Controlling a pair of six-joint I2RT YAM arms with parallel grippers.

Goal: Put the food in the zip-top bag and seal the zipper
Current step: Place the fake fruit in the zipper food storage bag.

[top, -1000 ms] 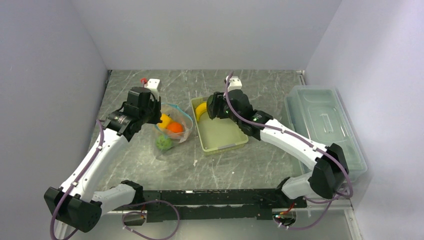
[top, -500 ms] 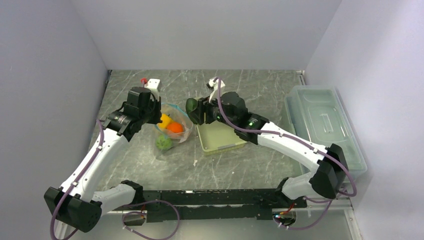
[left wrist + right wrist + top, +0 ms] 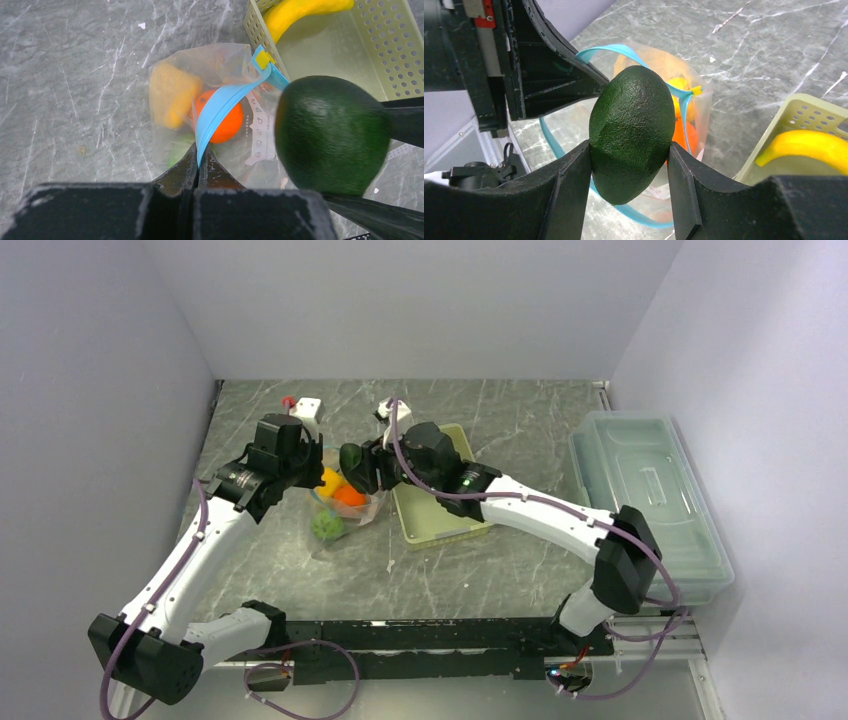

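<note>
Gripping a green avocado (image 3: 631, 135), right pincer (image 3: 629, 152) over zip-top bag (image 3: 200, 55); left pincer (image 3: 198, 167) clamped on zipper (image 3: 222, 102); bag print (image 3: 257, 135) illegible.

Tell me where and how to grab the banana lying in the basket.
Take the banana across its middle, coming straight down from above. It lies flat on the floor of the basket with one end close to a perforated wall, so a sideways approach looks blocked. Close across its narrow width rather than along the curve, where it would likely slip.
</note>
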